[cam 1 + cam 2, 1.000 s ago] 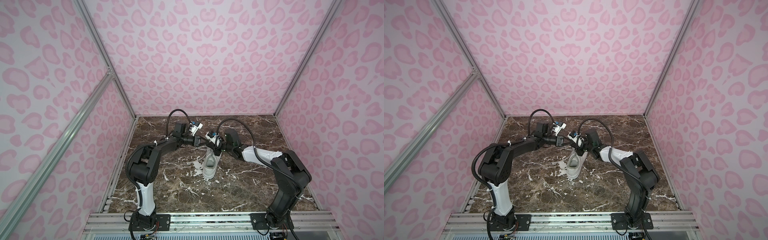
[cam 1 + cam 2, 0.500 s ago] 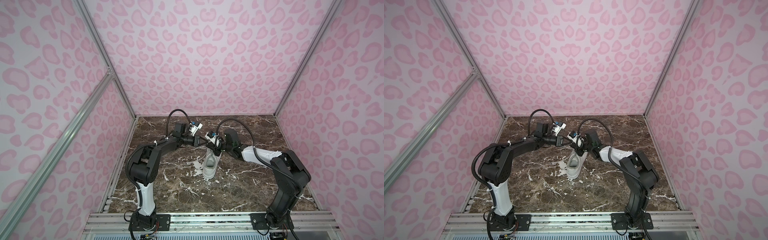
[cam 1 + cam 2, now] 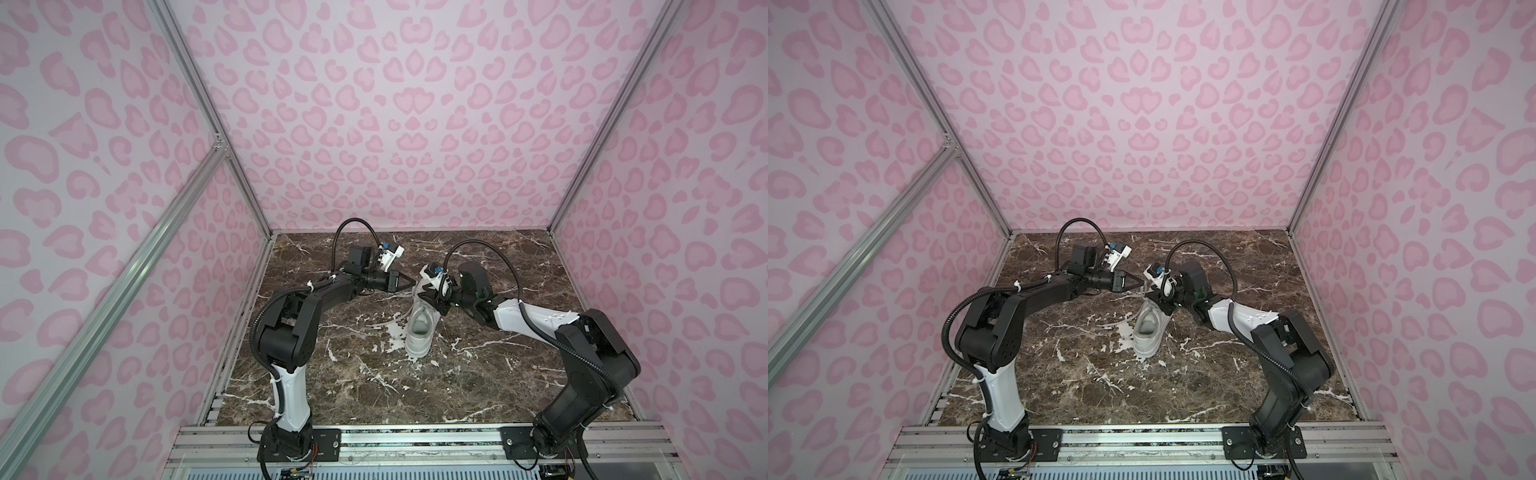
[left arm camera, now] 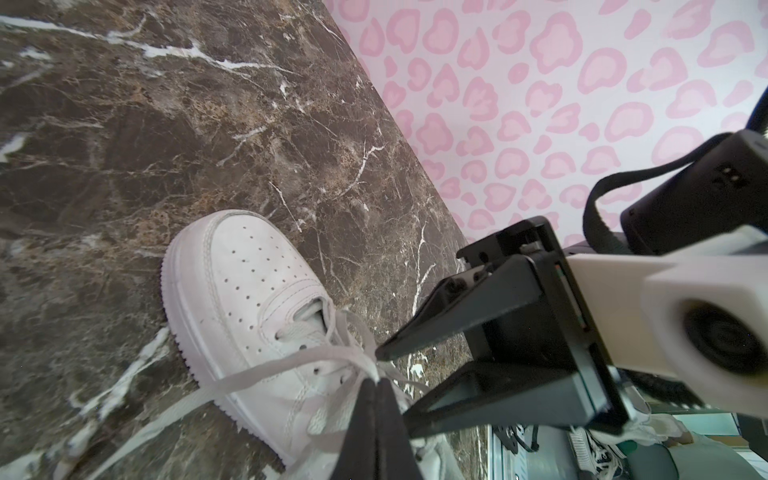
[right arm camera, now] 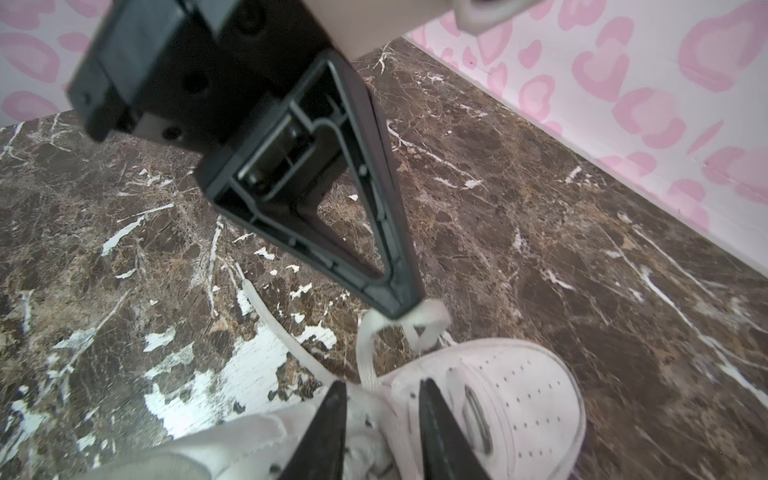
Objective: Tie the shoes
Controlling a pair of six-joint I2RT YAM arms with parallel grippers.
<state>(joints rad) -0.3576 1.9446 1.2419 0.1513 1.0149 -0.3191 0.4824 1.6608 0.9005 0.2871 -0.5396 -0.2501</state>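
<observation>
Left gripper [image 4: 376, 384] clamped on the laces [image 4: 257, 374] above the sneaker [image 4: 249, 282] (toe toward the back wall [image 3: 395, 124]); right gripper [image 5: 382, 401] parted, seemingly empty.

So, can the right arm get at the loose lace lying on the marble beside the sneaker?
Probably yes: the right end effector is open over the sneaker, and the loose lace lies uncovered beside it; the left end effector pinches another strand.

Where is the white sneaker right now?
The white sneaker lies near the middle of the marble tabletop in both top views, toe toward the back wall, with the left gripper and right gripper meeting over its laces.
</observation>
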